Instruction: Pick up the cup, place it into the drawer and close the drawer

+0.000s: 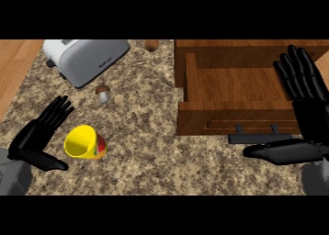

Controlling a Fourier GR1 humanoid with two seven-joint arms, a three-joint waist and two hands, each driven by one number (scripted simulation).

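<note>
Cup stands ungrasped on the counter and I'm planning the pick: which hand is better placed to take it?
Left. The left hand is open right beside the cup. The right hand is across the counter, open, at the open drawer.

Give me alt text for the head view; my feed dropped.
A yellow cup stands upright on the granite counter beside the open left hand. The wooden drawer stands open at right, the open right hand over its right edge; a toaster and mushroom sit behind.
</note>
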